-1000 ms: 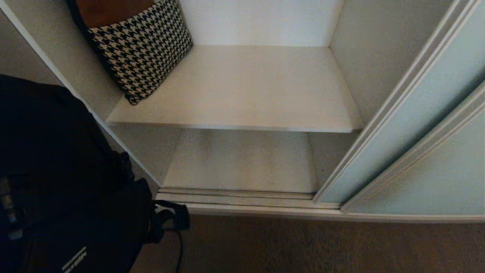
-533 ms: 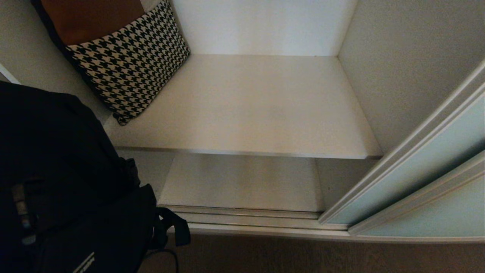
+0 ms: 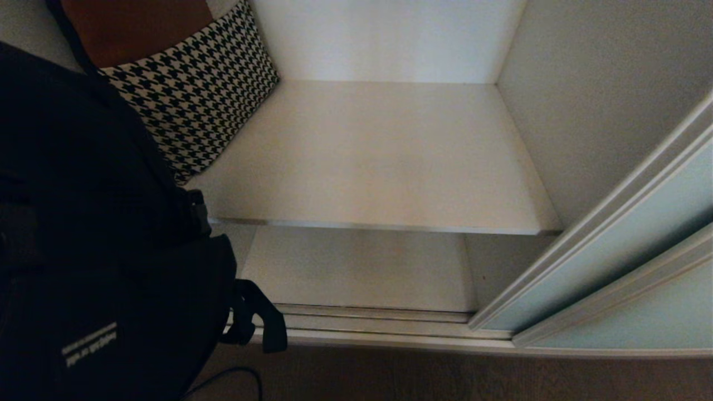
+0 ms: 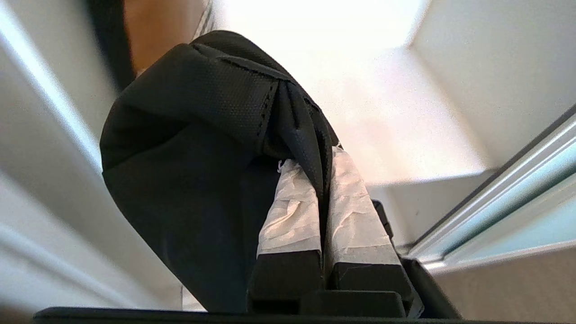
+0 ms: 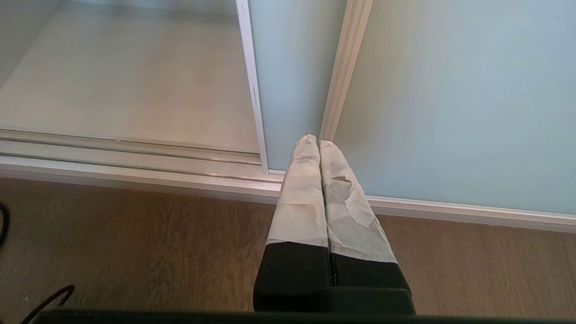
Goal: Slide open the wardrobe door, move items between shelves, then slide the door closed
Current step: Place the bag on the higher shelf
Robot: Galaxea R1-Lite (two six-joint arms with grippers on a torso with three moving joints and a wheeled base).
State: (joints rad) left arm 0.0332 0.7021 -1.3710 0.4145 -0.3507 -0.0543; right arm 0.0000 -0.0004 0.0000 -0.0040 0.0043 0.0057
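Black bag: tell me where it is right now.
The black bag hangs at the head view's left, pinched in the left hand, before the wardrobe opening, beside the houndstooth cushion.

Bag (image 3: pixel 100 250) left of shelves (image 3: pixel 379 161), cushion (image 3: pixel 195 94) on upper shelf

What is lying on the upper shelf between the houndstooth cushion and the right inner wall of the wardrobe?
Nothing: in the head view the upper shelf is bare from the houndstooth cushion to the right inner wall.

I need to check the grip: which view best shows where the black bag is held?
The left wrist view: the left gripper pinches the black bag by a fold of its fabric. The head view shows only its body; the right wrist view, nothing.
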